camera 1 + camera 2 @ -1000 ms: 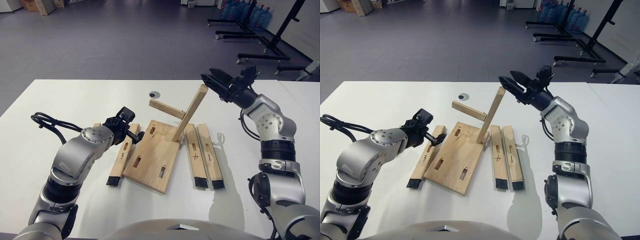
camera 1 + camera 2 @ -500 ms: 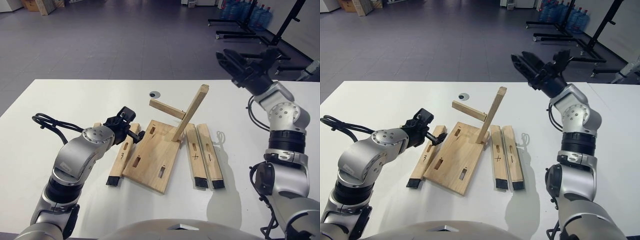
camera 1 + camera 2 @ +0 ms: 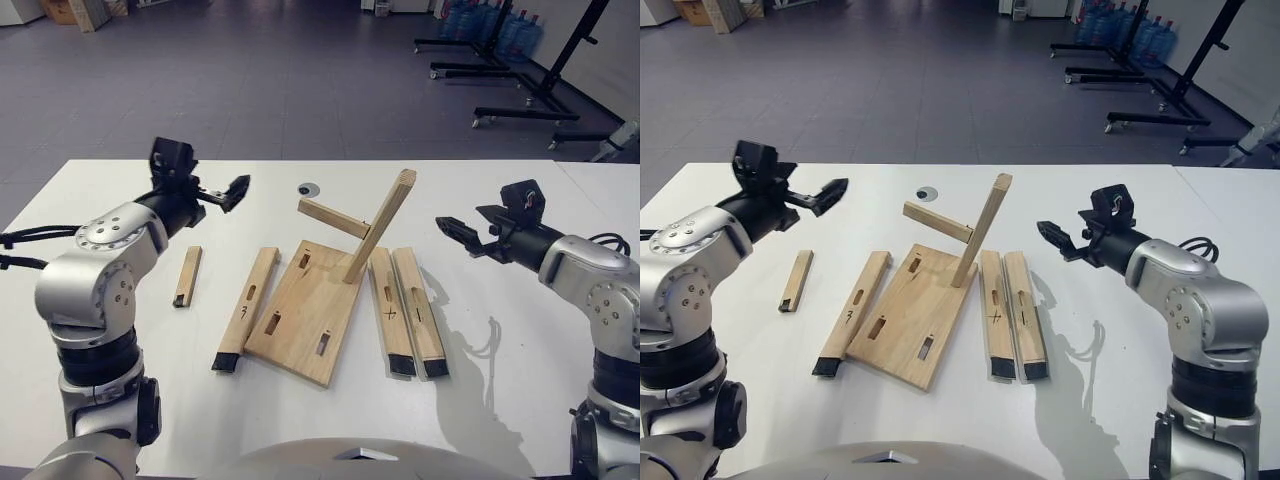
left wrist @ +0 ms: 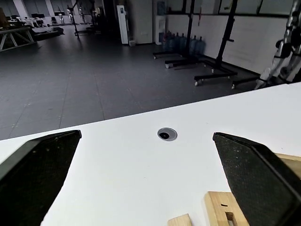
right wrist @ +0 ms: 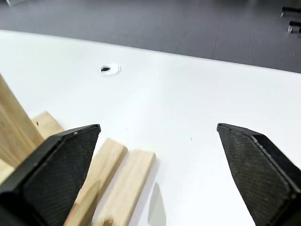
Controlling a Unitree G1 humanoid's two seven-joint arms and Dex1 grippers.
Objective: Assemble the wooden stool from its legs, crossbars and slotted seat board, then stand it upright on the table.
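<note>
The slotted seat board (image 3: 300,300) lies flat at a slant, pale wood cut with small rectangular slots. An upright leg (image 3: 382,225) stands tilted in the slot at the board's far right corner. A crossbar (image 3: 333,217) juts leftward from its upper part, above the board's far edge. Just beside the board's right edge lie an inner leg (image 3: 388,310) and an outer leg (image 3: 420,312), side by side with a narrow gap between them, black tips nearest. A left leg (image 3: 246,312) lies along the board's left edge. A short crossbar (image 3: 186,276) lies farther left, well apart.

One leg (image 3: 983,232) stands, seemingly slotted, in seat board (image 3: 902,322).
</note>
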